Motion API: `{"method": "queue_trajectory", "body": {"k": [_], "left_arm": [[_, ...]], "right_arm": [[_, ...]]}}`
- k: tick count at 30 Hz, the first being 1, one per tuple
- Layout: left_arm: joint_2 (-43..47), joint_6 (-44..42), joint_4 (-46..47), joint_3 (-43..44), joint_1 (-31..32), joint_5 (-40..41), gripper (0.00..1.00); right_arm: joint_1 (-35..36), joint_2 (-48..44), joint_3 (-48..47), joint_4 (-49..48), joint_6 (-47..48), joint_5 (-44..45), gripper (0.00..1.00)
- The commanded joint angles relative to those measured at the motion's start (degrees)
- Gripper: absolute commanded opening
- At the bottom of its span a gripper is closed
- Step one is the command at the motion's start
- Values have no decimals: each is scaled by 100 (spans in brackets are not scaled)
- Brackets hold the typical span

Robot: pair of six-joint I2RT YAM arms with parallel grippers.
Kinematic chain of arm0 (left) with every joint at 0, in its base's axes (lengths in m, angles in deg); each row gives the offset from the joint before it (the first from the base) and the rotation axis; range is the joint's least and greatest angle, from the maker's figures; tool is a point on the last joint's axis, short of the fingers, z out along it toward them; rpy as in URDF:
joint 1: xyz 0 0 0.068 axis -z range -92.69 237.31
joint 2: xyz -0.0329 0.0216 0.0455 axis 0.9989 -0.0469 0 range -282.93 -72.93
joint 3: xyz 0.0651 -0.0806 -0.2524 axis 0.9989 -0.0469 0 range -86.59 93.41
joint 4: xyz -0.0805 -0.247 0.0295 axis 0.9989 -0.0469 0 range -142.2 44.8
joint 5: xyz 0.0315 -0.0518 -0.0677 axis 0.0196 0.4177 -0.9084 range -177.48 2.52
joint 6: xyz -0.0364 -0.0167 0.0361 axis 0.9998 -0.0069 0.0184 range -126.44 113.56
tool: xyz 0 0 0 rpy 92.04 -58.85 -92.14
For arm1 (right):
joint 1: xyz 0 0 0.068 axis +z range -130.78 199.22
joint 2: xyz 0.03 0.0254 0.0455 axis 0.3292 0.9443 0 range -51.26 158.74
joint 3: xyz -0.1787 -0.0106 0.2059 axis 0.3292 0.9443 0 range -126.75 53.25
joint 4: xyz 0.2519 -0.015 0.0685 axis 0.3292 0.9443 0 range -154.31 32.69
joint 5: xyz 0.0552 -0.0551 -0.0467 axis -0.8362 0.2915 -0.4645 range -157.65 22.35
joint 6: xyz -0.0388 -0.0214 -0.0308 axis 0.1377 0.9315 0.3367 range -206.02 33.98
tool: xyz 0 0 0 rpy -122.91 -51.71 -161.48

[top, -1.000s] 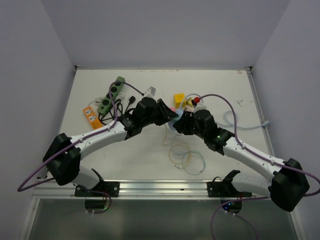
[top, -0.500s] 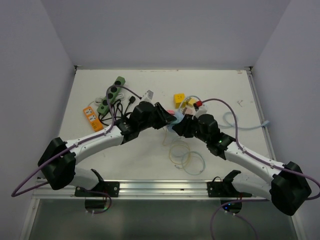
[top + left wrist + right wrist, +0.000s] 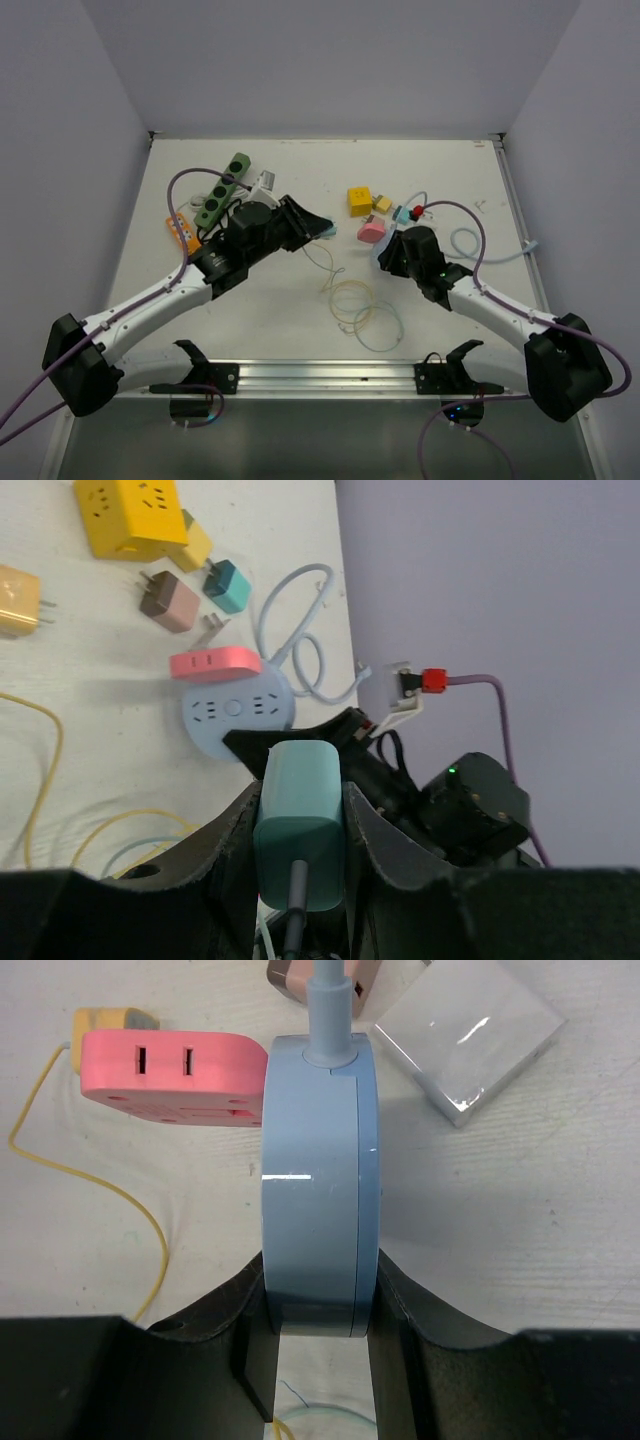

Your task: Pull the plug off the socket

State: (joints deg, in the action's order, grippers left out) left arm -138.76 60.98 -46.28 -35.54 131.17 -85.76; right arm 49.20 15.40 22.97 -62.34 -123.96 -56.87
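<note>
Left hand [image 3: 300, 785] grips the teal plug [image 3: 300, 830], right hand [image 3: 320, 1270] grips the round blue socket [image 3: 318, 1160], already apart, clear of every worktop [image 3: 450, 170] edge; best lower each gently without tugging the plug's cord [image 3: 293, 925].

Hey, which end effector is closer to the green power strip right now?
Left. The left end effector, holding a teal plug, is right of the green power strip; the right end effector, holding the blue socket, is farther right, by the pink adapter.

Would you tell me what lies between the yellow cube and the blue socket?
The pink adapter lies between yellow cube and blue socket, clearest in the top view.
</note>
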Motion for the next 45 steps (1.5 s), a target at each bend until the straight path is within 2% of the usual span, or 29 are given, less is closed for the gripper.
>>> {"method": "queue_trajectory", "body": {"k": [1,5,7,14,21,24,28,39,45], "left_arm": [[-36,-614,-32,-121,-263,-92,0],[-492,-1677,-208,19,-649,-715,4],[-747,-1942,-94,-25,-869,-909,6],[-1932,-3216,214,317,-1107,-980,11],[-2935,-3832,784,573,-1204,-1358,17],[-3235,-3885,846,696,-1195,-1560,25],[-3306,-3736,987,609,-1195,-1596,47],[-2577,-3789,856,283,-1248,-1280,77],[-1821,-4315,601,160,-1257,-945,92]], "right_arm": [[8,-310,-557,-216,242,-76,0],[-1,-618,-812,206,462,-243,0],[-1,-793,-935,399,523,-322,0],[-1,-1198,-1234,795,708,-727,0],[-1,-1321,-1375,980,779,-1008,0],[-1,-1357,-1358,1059,787,-1017,0],[-1,-1348,-1314,1059,796,-1052,0],[8,-1058,-1445,1059,919,-1237,0],[8,-909,-1638,1199,1077,-1210,0]]}}
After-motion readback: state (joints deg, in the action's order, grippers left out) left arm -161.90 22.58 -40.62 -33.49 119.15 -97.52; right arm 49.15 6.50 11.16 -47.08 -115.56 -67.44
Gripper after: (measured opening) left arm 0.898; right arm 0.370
